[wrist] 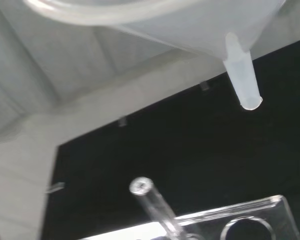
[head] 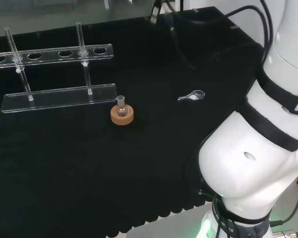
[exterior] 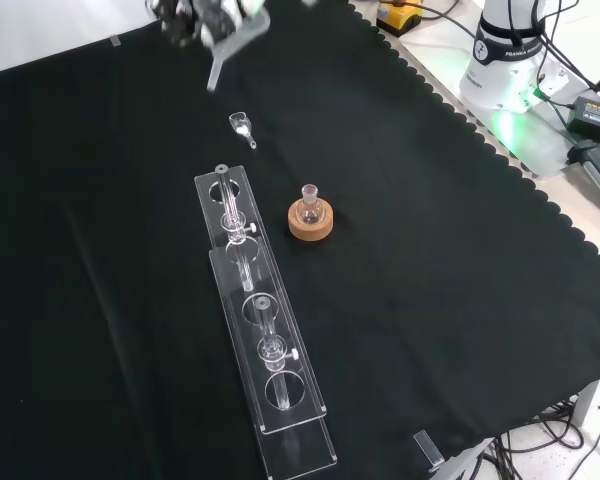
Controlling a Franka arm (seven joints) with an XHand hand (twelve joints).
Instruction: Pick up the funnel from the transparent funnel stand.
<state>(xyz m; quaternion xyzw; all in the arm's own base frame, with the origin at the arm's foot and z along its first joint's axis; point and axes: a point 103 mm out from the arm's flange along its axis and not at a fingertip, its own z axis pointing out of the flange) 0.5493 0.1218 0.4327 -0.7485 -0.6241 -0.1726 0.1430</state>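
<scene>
At the top of the front view, the black and white hand point(exterior: 185, 18) is curled round a clear funnel point(exterior: 236, 32) and holds it in the air. The funnel is tilted, with its stem pointing down toward the cloth. In the wrist view the funnel point(wrist: 165, 20) is close and large, its stem point(wrist: 243, 75) hanging above the black cloth. The transparent funnel stand point(exterior: 265, 340) lies below the hand in the front view, a long plate with round holes and upright rods. In the head view the stand point(head: 59, 97) is at the left.
A small round flask on a cork ring point(exterior: 311, 220) stands to the right of the stand in the front view; the head view shows the same cork ring point(head: 122, 115). A small clear scoop-like piece point(exterior: 242, 125) lies on the cloth under the hand. The arm's white links point(head: 258, 148) are at the head view's right.
</scene>
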